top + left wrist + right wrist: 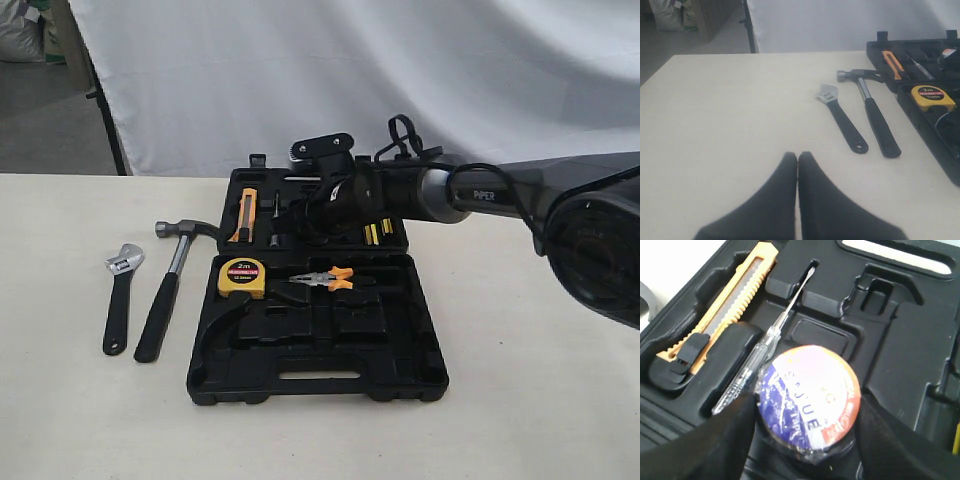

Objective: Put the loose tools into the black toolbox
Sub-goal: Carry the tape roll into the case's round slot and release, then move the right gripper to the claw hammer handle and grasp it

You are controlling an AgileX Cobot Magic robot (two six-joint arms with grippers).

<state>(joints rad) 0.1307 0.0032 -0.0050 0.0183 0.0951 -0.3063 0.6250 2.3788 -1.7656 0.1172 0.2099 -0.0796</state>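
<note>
The black toolbox [400, 372] lies open in the middle of the table. My right gripper [312, 215] hovers over its far half [900, 355], shut on the small black tape roll [807, 395], which has a white, blue and red label under plastic wrap. In the exterior view the roll is hidden behind the gripper. Left of the case, the claw hammer [160, 305] and the adjustable wrench [118, 310] lie side by side on the table. Well above the bare table, my left gripper [798, 159] is shut on nothing, short of the wrench [842, 120] and hammer [880, 125].
In the case sit a yellow tape measure [241, 277], orange-handled pliers [325, 279], an orange utility knife [725, 315] and a clear-handled tester screwdriver [767, 342]. A white cloth hangs behind the table.
</note>
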